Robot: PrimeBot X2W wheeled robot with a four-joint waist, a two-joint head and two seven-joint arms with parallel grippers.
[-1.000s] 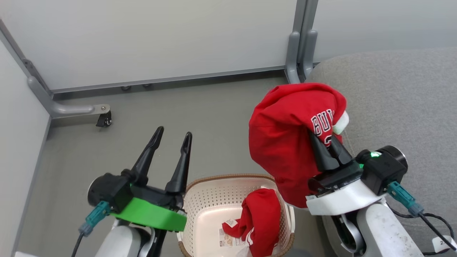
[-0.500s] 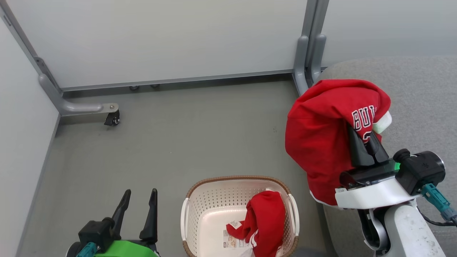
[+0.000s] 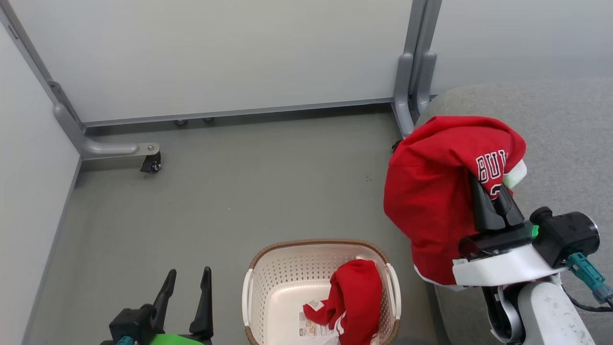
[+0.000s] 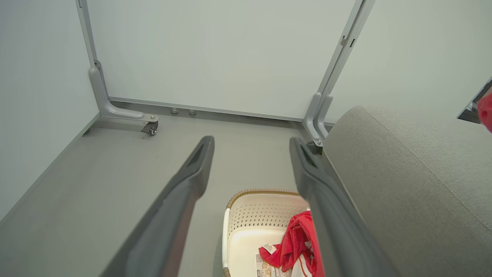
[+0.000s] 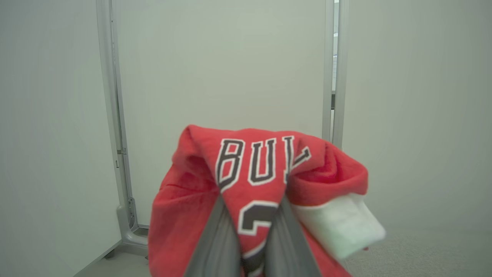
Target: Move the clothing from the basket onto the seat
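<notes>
The right gripper (image 3: 488, 191) is clamped shut on a fold of the jersey (image 3: 431, 191). The jersey is held aloft at the left edge of the seat (image 3: 565, 124), its bulk draped to the gripper's left. The seat's open surface lies to the gripper's right; a rightward carry is judged necessary. The second garment (image 3: 357, 297) lies in the basket (image 3: 282, 278). The left gripper (image 3: 189, 274) is spread wide and empty.

The basket (image 3: 282, 273) is seen downward from the head and, nearer, the left wrist. The jersey (image 5: 261, 161) is faced closely from the right wrist.
</notes>
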